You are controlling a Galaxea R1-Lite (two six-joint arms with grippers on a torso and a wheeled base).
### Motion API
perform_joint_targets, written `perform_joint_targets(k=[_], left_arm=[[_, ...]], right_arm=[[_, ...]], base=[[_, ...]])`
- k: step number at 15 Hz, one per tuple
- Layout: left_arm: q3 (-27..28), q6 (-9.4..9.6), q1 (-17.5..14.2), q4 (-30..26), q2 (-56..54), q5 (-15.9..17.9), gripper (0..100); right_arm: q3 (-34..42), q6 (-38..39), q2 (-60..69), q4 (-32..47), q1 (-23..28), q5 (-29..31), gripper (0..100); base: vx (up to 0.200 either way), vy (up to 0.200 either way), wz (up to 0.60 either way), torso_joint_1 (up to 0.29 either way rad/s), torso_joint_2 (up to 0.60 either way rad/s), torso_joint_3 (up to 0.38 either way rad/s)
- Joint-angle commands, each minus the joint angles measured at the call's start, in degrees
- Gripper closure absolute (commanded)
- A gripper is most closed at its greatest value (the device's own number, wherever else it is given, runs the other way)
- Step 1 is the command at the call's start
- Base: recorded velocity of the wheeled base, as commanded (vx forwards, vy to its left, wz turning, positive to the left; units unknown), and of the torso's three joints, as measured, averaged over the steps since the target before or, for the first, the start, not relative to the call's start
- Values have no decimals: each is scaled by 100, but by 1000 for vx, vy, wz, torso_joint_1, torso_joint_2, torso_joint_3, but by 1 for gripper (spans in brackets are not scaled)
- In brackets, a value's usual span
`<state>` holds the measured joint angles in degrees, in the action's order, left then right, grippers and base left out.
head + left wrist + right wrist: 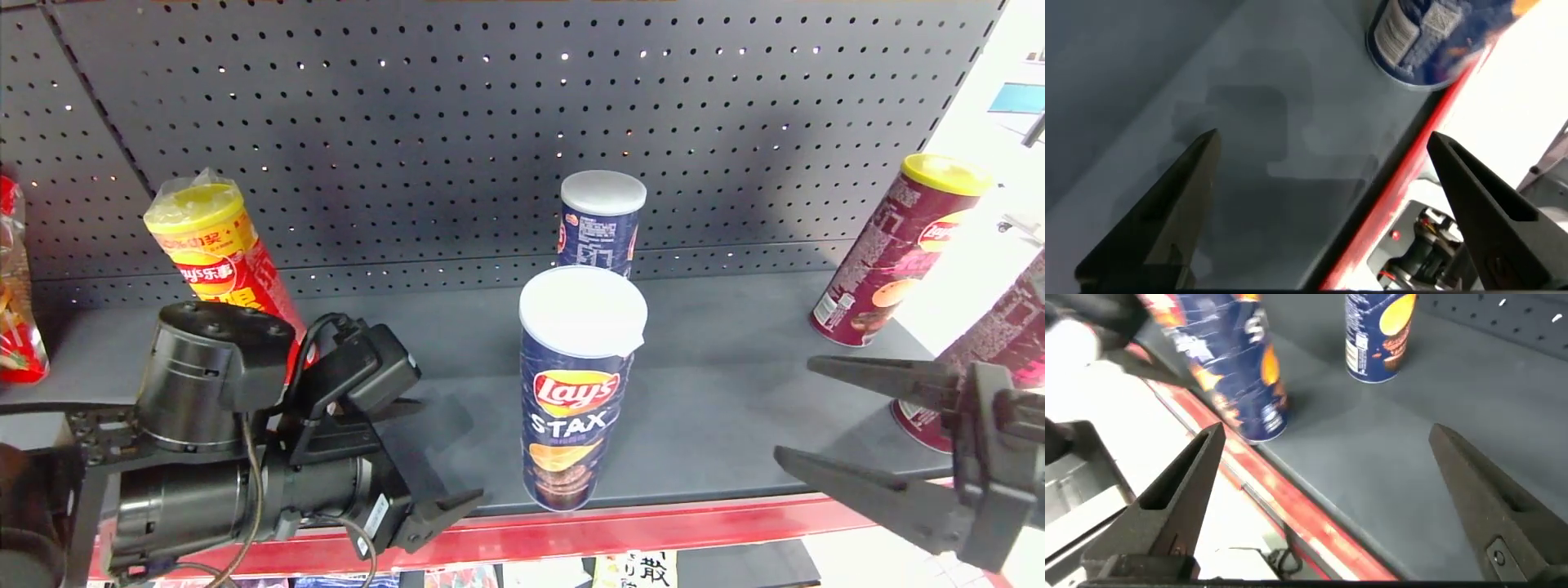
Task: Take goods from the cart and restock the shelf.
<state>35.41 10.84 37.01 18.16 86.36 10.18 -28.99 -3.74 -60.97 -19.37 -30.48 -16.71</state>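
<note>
My left gripper (426, 457) is spread open and empty over the grey metal shelf (718, 392), left of the tall dark-blue cardboard crisp tube with a white lid (575, 400). The tube stands upright at the shelf's near red edge. My right gripper (800, 412) gapes empty to its right.

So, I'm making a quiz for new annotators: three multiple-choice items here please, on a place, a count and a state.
1. The front blue can stands: A) by the red edge of the shelf B) at the back C) atop another can
2. White-lidded blue cans: A) one B) two C) four
3. The left pincer is: A) shut on a can B) open, empty C) shut, empty
1 A, base beside the red edge; 2 B, a rear blue can behind it; 3 B, spread wide, nothing between.
</note>
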Motion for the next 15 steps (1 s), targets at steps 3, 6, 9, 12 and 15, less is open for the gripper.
perform_joint_targets(k=[3,6,9,12,15], left_arm=[[185,6,8,29,311,2,0],[212,15,17,188,461,2,0],[247,15,96,346,610,2,0],[326,15,96,355,698,2,0],[466,15,175,355,804,2,0]], right_arm=[[289,14,1131,30,24,10,0],[376,155,1298,30,112,133,0],[368,163,1298,30,147,177,0],[385,163,1315,30,147,177,0],[403,163,1315,30,147,230,0]], base=[[0,0,0,0,0,0],[0,0,0,0,0,0],[0,0,0,0,0,0],[0,0,0,0,0,0],[0,0,0,0,0,0]])
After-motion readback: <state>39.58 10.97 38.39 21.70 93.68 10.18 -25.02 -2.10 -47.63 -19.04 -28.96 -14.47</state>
